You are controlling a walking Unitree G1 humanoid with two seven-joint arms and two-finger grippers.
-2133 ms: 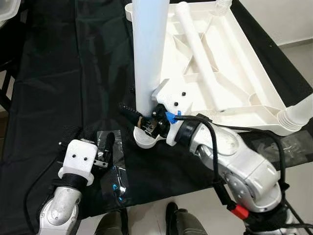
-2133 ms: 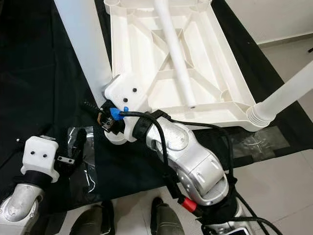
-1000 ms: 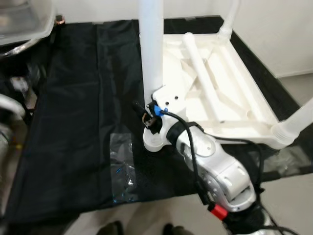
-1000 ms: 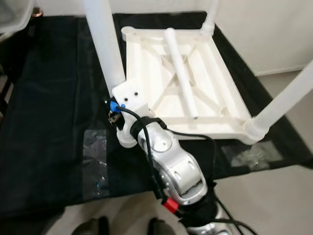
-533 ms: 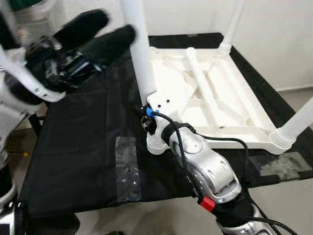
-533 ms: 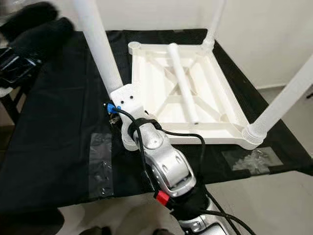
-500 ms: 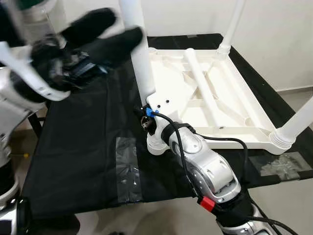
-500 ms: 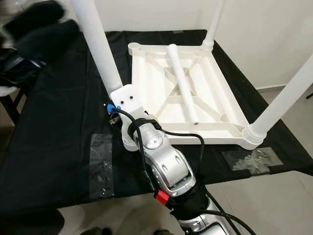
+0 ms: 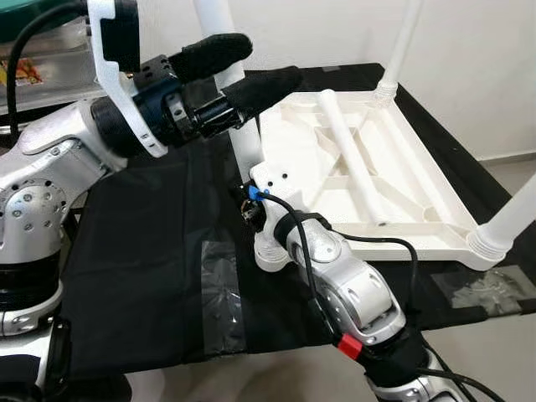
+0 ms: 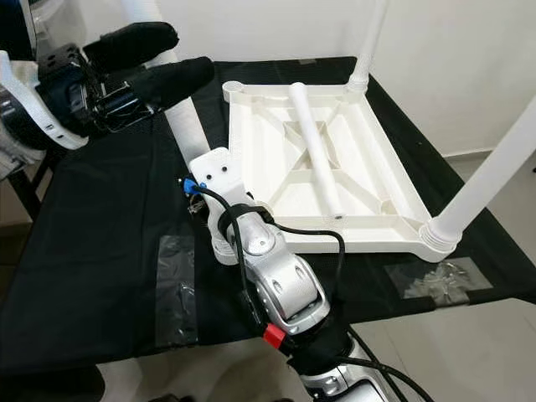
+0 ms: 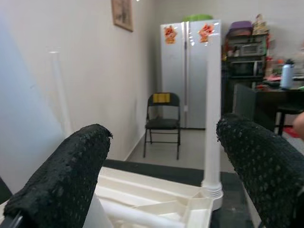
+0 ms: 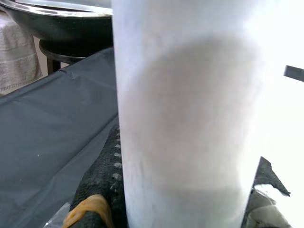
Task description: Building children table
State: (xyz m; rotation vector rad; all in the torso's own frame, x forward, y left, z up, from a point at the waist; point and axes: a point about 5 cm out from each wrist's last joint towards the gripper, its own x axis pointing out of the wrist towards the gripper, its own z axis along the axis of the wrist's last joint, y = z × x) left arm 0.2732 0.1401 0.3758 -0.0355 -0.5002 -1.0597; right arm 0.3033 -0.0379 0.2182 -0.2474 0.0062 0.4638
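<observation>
The upturned tabletop [image 10: 368, 180] lies on the black surface [image 10: 100, 251]; the right gripper [image 9: 254, 209] clamps the leg [image 10: 186, 126] at its 9 o'clock corner, the left gripper [image 9: 243, 71] open beside it

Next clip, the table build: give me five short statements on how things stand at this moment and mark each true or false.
1. The white table top lies upside down on the black cloth. True.
2. A loose white leg lies inside the upturned top. True.
3. The right end effector hangs free, gripping nothing. False: it is closed around the base of the near-left leg standing at the top's corner.
4. The left end effector is clamped shut on that leg. False: its two fingers are apart, raised beside the leg's upper part.
5. Only one leg stands upright in the top. False: at least three do, including the far leg and the near-right leg.
</observation>
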